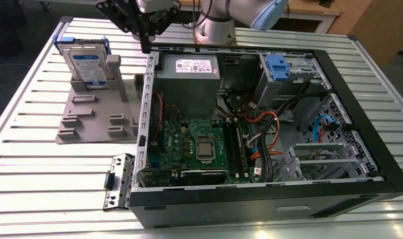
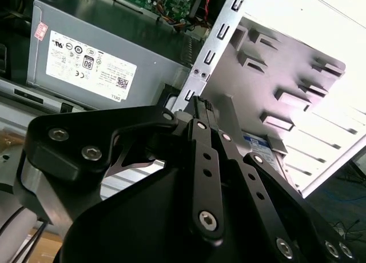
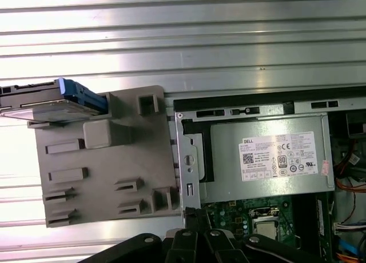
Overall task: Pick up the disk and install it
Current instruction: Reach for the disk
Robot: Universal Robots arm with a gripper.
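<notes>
While disk (image 1: 87, 64) stands in holder (image 1: 95, 122) | end effector (image 1: 146, 47) closed, empty | arm (image 1: 215, 27) pointing down

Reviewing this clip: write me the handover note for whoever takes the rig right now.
Gripper: shut, holding nothing, above the wall of the computer case beside the power supply.
Disk: upright in the grey holder on the table, at the exterior view's left of the case, untouched.
Done: nothing visible.
Left: disk not yet picked up or installed.
</notes>
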